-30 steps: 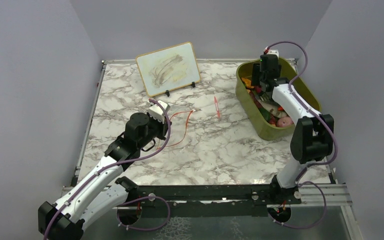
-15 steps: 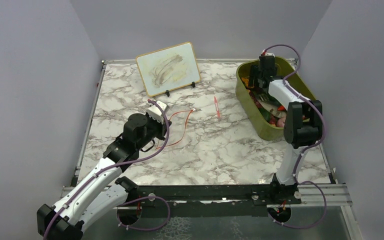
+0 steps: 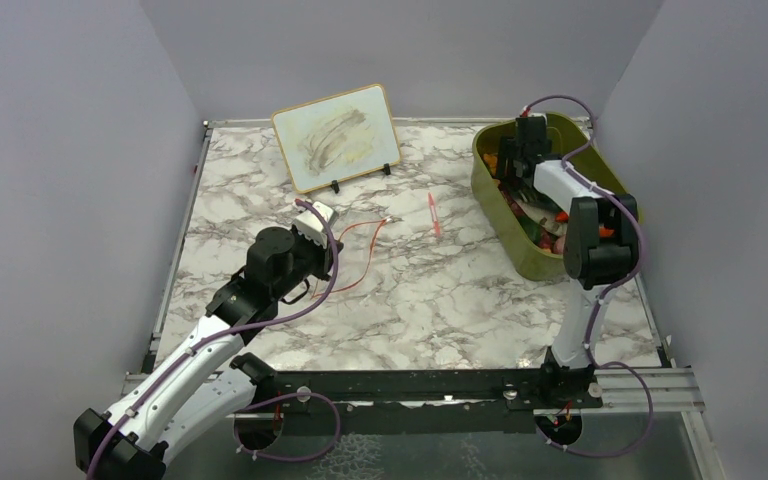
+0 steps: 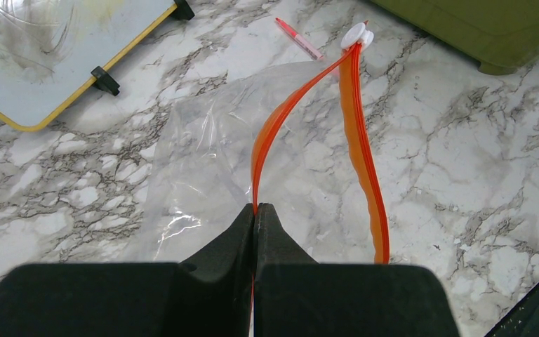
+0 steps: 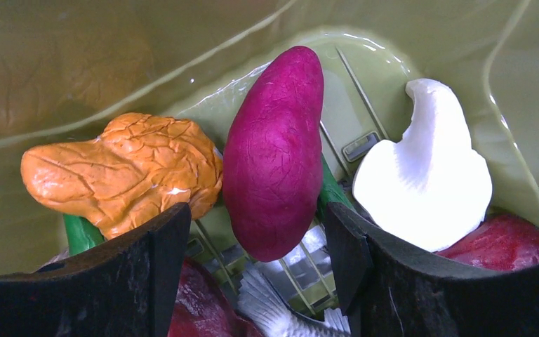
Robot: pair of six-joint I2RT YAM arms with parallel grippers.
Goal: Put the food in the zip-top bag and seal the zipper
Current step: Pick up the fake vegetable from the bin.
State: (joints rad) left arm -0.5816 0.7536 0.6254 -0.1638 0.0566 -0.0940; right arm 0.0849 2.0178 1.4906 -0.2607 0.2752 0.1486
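Observation:
The clear zip-top bag (image 4: 203, 161) is held up off the marble table, its mouth gaping. Its orange zipper (image 4: 361, 140) runs in two strips to a white slider (image 4: 356, 35). My left gripper (image 4: 255, 208) is shut on the left strip. My right gripper (image 5: 256, 242) hangs open inside the olive bin (image 3: 550, 265), over the food. A purple-red long piece (image 5: 274, 151) lies between its fingers, touching neither. An orange wrinkled piece (image 5: 126, 168) sits to its left and a white piece (image 5: 424, 175) to its right. A dark red piece (image 5: 512, 242) and green bits lie underneath.
A small whiteboard (image 3: 337, 135) stands at the back of the table. A thin red-pink stick (image 3: 433, 214) lies between the bag and the bin. Grey walls close in the table on the left, back and right.
The right arm has lowered its gripper deeper into the bin, the jaws widening a little. The left gripper and the bag have not moved.

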